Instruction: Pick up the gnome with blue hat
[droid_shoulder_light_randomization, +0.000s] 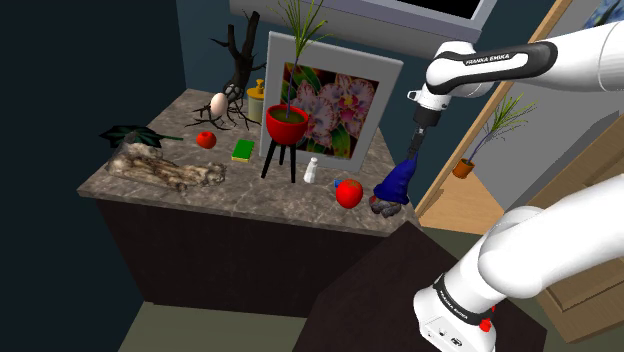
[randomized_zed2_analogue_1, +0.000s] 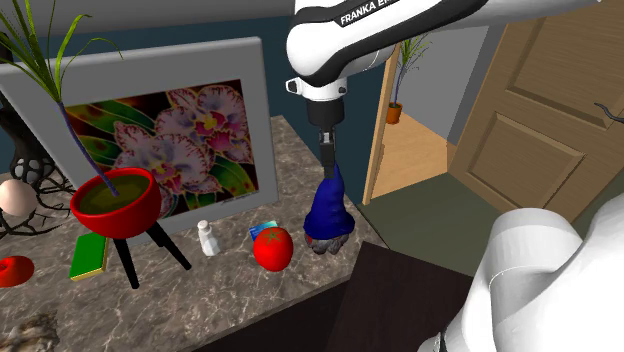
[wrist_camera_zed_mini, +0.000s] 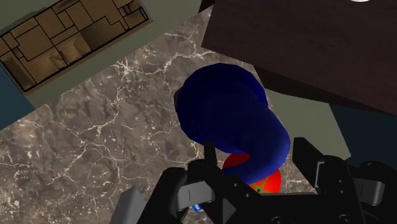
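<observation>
The gnome (droid_shoulder_light_randomization: 393, 189) has a tall dark blue hat and a small grey body, and it stands at the counter's corner nearest the stand. Coming straight down from above, my black gripper (droid_shoulder_light_randomization: 412, 152) has its fingers at the hat's upper part. In the second exterior view the gripper's open fingers are around the hat tip above the gnome (randomized_zed2_analogue_1: 328, 212), whose base is at the marble top. In the wrist view the blue hat (wrist_camera_zed_mini: 232, 121) sits between my fingers (wrist_camera_zed_mini: 208, 156), which are still open.
A red tomato (droid_shoulder_light_randomization: 348, 192) lies just beside the gnome, with a small white bottle (droid_shoulder_light_randomization: 311, 170) behind it. A red plant bowl on a black stand (droid_shoulder_light_randomization: 285, 127) and a framed flower picture (droid_shoulder_light_randomization: 330, 100) stand further back. The counter edge (droid_shoulder_light_randomization: 370, 228) is close by.
</observation>
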